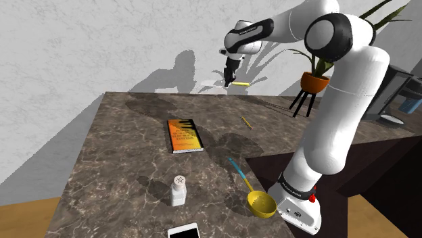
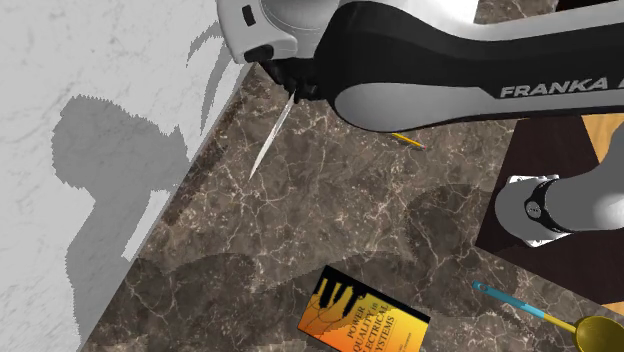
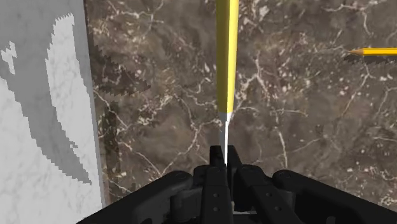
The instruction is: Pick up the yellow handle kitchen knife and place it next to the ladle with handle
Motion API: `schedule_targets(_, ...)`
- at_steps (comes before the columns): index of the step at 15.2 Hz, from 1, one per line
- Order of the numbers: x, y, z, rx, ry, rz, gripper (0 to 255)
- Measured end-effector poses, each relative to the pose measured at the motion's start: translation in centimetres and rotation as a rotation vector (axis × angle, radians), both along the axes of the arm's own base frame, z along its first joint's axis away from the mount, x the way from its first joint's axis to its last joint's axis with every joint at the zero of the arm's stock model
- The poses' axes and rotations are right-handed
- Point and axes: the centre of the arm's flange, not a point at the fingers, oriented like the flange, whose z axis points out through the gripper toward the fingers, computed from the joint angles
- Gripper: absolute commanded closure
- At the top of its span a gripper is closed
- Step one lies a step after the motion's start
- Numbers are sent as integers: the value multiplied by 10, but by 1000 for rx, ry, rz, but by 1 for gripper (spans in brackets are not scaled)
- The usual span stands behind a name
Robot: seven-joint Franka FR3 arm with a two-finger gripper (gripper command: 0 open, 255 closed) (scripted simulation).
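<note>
Jaws clamped hard on the knife (image 3: 224, 63), pinching it right where the white blade met the yellow handle! It hung clear of the tabletop (image 1: 122, 155), up at the far edge by the wall (image 1: 67, 54). In the shoulder view its long axis ran roughly level along that wall, handle toward the view's right and blade toward its left (the second exterior view had the blade slanting down and leftward over the stone).

And the target? The ladle (image 1: 261, 203) lay well apart, just beside the stand (image 1: 297, 211), with its yellow bowl nearest the stand and its blue handle angled up-left toward the book (image 1: 184, 135). By my reckoning, the carry had to run back from the wall toward the stand. The knife would likely want turning to lie alongside that blue handle.
</note>
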Motion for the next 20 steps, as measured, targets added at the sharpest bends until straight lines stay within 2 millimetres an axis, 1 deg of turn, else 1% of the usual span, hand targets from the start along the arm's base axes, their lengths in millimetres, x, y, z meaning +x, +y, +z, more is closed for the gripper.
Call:
schedule_targets(5, -34, 52, 2, 1, 1, 0, 255)
schedule_targets(10, -73, 109, 2, 1, 1, 1, 255)
schedule_targets(11, -81, 122, -2, 1, 0, 1, 255)
schedule_targets(14, -101, 152, 1, 1, 0, 1, 255)
schedule_targets(18, -128, 200, 3, 0, 0, 2, 255)
schedule_targets(20, -144, 221, 3, 0, 0, 1, 255)
